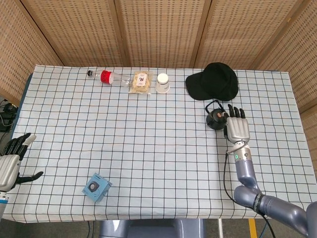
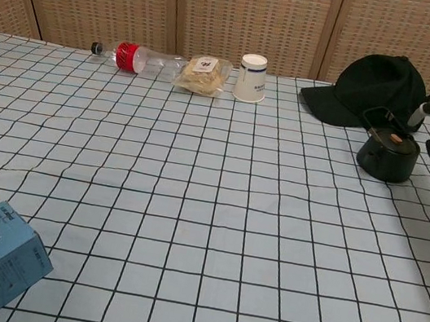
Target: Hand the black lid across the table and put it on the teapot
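1. Table, checked cloth, wicker screens behind; cloth looks loose, so things could slide on it.
2. Cap just behind teapot; a wide wrist swing could snag it.
3. Right hand beside teapot, fingers spread, holding nothing. Risk: it could knock the pot on pulling away.
4. Left hand at near left edge, open, empty.
5. Teapot, far right. Handle is up and could catch fingers.
6. Box near front left.
7. Lid appears to sit on teapot; seating unclear, might be skewed and tip off if bumped.
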Robot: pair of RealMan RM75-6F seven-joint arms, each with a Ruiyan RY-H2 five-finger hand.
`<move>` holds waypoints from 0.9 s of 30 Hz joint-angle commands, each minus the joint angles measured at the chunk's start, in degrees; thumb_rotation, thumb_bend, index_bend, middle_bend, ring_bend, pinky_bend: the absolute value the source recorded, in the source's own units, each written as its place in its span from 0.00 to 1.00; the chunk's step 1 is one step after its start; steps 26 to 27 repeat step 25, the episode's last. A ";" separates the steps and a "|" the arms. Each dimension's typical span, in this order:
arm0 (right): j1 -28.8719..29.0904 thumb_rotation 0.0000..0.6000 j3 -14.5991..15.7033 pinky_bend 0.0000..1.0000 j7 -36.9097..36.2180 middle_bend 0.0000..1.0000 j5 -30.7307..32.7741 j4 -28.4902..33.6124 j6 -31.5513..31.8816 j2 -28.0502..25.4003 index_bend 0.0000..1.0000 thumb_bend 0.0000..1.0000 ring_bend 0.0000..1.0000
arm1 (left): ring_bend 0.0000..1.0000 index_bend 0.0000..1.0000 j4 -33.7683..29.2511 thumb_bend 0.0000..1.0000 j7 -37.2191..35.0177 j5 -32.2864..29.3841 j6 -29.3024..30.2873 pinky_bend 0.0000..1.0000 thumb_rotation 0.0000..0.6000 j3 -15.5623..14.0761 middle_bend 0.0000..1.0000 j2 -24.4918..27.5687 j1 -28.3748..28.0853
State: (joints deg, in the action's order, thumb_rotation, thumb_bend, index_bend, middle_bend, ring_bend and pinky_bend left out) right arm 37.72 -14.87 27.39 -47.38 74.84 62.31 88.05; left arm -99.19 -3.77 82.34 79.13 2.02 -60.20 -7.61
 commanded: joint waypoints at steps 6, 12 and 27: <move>-7.97 1.00 3.62 0.00 -9.02 0.00 -12.55 11.24 10.05 -8.05 0.22 0.44 0.00 | 0.00 0.00 1.17 0.09 0.50 -1.05 0.21 0.00 1.00 0.62 0.00 -1.16 -0.01; -16.98 1.00 10.85 0.00 -22.53 0.00 -28.68 12.88 20.79 -11.96 0.10 0.24 0.00 | 0.00 0.00 3.76 0.06 2.19 -1.97 2.06 0.00 1.00 1.34 0.00 -3.40 0.59; -24.91 1.00 16.58 0.00 -28.52 0.00 -39.41 9.36 29.66 -12.79 0.02 0.16 0.00 | 0.00 0.00 8.20 0.03 2.37 -2.05 3.77 0.00 1.00 0.85 0.00 -5.14 2.21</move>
